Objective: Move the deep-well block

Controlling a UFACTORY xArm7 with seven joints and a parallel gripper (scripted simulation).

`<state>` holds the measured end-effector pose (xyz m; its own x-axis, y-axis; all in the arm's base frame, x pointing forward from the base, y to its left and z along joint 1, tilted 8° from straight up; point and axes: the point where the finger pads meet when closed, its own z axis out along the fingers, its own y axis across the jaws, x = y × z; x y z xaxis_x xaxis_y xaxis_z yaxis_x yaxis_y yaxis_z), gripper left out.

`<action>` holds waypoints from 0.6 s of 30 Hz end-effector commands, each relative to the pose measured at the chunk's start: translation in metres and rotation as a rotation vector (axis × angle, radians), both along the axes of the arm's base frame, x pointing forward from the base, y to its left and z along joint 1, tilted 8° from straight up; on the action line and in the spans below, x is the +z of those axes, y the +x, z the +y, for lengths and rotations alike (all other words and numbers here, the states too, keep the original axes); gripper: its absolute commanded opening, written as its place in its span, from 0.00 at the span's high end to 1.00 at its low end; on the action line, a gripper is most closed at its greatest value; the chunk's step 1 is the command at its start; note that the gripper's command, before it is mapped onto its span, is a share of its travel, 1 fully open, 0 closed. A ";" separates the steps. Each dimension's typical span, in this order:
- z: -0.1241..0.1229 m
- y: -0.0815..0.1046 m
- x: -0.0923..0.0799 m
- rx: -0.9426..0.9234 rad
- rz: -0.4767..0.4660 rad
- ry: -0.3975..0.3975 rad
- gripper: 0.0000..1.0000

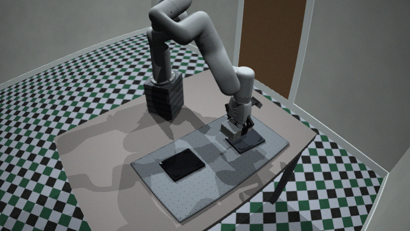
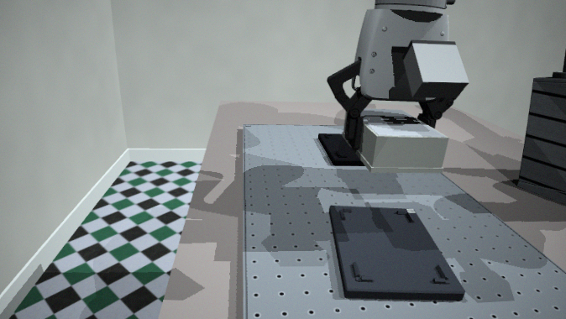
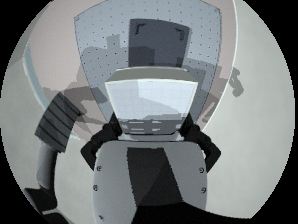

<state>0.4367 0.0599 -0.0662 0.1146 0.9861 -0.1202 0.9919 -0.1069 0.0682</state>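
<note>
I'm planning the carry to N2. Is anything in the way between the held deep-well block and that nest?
Nothing visible. The gripper holds the pale 96-well deep-well block raised near the dark plate nest N1. No object shows on the perforated grey plate towards the dark plate nest N2, nor on N2.

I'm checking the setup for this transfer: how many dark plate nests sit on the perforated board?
2. One nest lies bare at the board's near end in the exterior view. The other lies at the far end, partly hidden behind the block held in the gripper.

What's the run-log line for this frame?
phase: carry | end effector: shut on deep-well block | block state: airborne, clear of N1 | N2: vacant, not yet reached
</note>
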 end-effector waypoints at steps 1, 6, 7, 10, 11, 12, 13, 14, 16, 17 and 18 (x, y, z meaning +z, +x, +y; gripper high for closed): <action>-0.011 -0.002 0.003 0.003 -0.004 0.002 1.00; -0.027 -0.006 0.005 0.003 -0.004 0.002 1.00; -0.030 -0.007 0.005 0.003 -0.004 0.002 1.00; -0.039 -0.010 0.006 0.003 -0.004 0.002 1.00; -0.043 -0.011 0.006 0.003 -0.004 0.002 1.00; -0.046 -0.012 0.007 0.003 -0.004 0.002 1.00; -0.049 -0.013 0.007 0.003 -0.004 0.002 1.00; -0.052 -0.014 0.007 0.003 -0.004 0.002 1.00; -0.052 -0.014 0.007 0.003 -0.004 0.002 1.00; -0.055 -0.015 0.008 0.003 -0.004 0.002 1.00; -0.059 -0.015 0.008 0.003 -0.004 0.002 1.00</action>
<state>0.4226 0.0101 -0.0606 0.1144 0.9862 -0.1199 0.9919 -0.1067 0.0686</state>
